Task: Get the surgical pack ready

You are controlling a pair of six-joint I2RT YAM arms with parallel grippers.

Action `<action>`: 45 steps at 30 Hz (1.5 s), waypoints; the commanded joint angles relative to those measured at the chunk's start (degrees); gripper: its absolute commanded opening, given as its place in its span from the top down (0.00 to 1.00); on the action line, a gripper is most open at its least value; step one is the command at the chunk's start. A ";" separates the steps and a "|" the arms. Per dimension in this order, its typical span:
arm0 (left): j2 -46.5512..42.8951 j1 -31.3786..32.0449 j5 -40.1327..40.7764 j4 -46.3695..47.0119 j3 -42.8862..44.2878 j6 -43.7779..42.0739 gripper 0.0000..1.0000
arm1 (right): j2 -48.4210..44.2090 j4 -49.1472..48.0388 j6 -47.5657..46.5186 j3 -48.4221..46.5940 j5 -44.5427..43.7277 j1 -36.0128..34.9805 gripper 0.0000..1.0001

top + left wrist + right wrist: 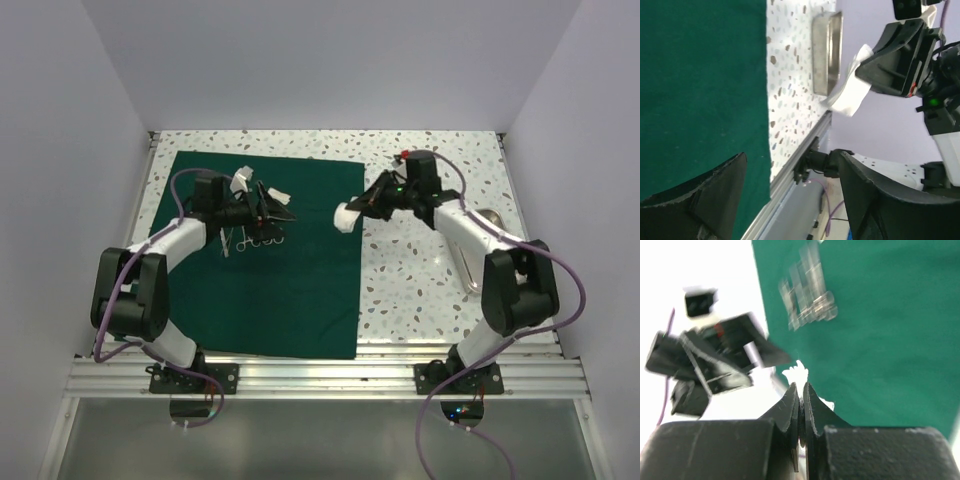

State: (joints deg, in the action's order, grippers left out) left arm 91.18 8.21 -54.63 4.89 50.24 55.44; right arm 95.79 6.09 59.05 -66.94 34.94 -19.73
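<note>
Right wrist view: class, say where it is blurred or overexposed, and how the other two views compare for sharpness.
Right wrist view: the metal instruments on the green cloth are smeared, the background beside it blown white. Left wrist view: steel tray and white gauze sharp, its own fingers dark. Top external view: evenly lit, sharp.

Top view: diffuse overhead light, surgical pack [290, 290] evenly lit, shadows soft, all sharp. Right wrist: heavy motion blur, instruments [807, 295] smeared, gauze [796, 372] and everything past the pack's edge clipped white. Left wrist: sharp, near foreground soft.
</note>
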 commanded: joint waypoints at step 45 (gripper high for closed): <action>4.89 -0.56 7.78 -23.25 11.64 -19.14 0.26 | 4.32 -15.06 -9.55 16.84 -12.79 46.71 0.98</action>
State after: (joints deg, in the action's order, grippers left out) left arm 97.14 7.99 -46.17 -17.54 59.81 37.82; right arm 99.48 -9.82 52.95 -47.03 23.46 26.70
